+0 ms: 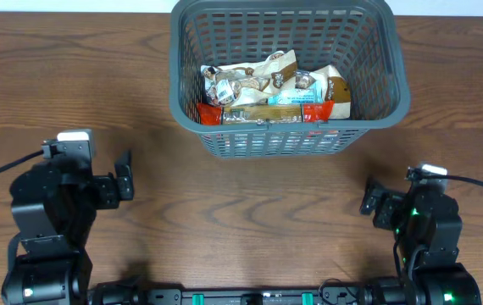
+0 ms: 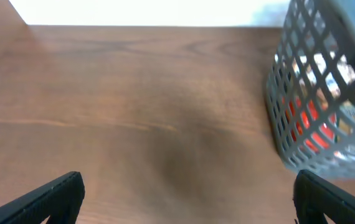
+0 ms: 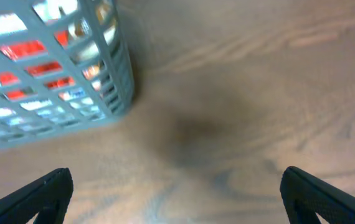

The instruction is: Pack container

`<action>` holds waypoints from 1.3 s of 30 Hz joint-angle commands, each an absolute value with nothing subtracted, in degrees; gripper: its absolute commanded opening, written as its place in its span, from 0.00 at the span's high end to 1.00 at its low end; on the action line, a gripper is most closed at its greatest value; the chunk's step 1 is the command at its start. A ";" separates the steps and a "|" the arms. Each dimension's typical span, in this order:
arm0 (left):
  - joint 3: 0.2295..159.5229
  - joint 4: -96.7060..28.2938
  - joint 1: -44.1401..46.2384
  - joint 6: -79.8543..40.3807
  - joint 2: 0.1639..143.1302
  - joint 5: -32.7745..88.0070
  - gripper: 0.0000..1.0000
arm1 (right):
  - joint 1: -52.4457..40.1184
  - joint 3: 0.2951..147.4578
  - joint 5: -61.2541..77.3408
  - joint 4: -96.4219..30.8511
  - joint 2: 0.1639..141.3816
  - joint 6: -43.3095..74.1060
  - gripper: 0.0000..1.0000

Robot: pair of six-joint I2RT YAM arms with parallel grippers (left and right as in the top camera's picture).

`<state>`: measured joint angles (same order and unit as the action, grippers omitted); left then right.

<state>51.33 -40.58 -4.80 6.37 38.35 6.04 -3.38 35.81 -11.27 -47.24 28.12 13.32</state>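
As found, left end effector [image 1: 116, 182]: jaws apart, empty.
Right end effector [image 1: 375, 203]: same.
Container [image 1: 284, 140]: ahead of both, packets [image 1: 267, 89] inside.
Advice: avoid its wall on approach.

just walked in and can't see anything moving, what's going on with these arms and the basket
Nothing is being handled at this moment. The grey basket sits on the wooden table with a pile of snack packets inside it. The left tool and right tool are both open and empty, each over bare wood on the near side of the basket and not touching it.
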 commanded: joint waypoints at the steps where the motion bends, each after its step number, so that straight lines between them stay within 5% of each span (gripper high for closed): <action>1: 50.72 -42.06 -2.42 5.15 38.39 6.66 0.01 | -3.97 35.18 -11.92 -49.34 27.73 15.90 0.01; 39: 50.72 -43.27 0.58 2.28 38.89 -0.67 0.01 | -4.91 35.16 -12.21 -51.29 27.27 18.83 0.01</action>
<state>51.00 -43.16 0.45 2.79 38.83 -0.03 -4.25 35.48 -11.44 -51.22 27.68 17.82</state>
